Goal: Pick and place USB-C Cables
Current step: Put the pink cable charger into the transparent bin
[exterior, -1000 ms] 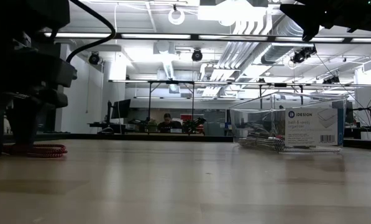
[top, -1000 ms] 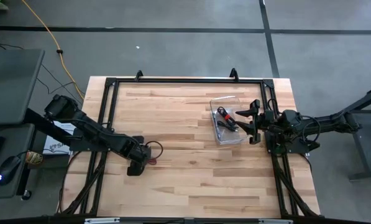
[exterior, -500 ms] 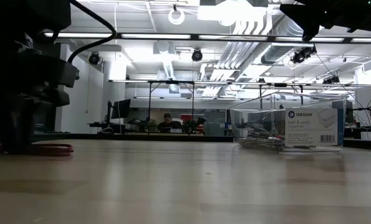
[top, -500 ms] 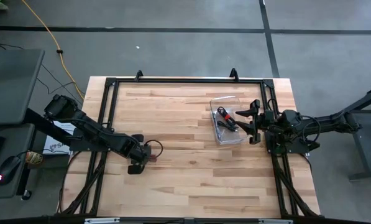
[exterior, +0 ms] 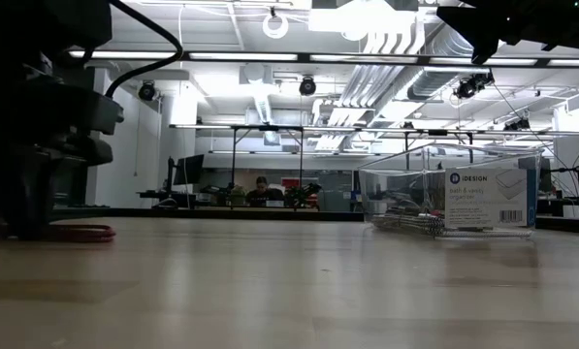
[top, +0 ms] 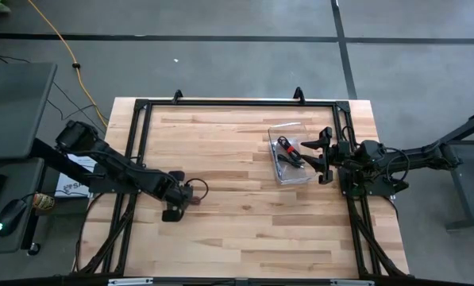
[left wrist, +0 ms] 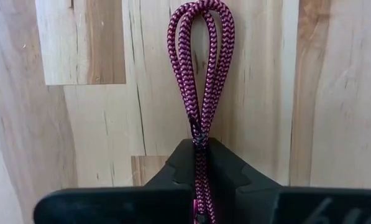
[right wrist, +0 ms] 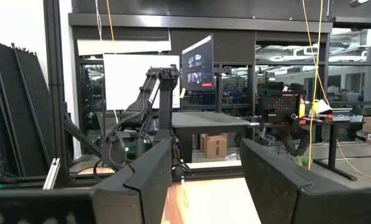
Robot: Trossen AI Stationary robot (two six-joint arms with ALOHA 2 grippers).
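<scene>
Left wrist view alone shows the grip: left gripper point(left wrist: 201, 180) clamped on the magenta-red cable point(left wrist: 201, 68), fingers pinching its strands, loop lying flat on the wooden table point(left wrist: 79, 124). High view places this gripper point(top: 177, 205) at the table's left side, w/ right gripper point(top: 322, 156) held above the table beside the clear box point(top: 288, 152), jaws apart, empty. Low view shows cable point(exterior: 76, 233) on the tabletop, box point(exterior: 449, 194) opposite, and an office w/ ceiling ducts behind.
</scene>
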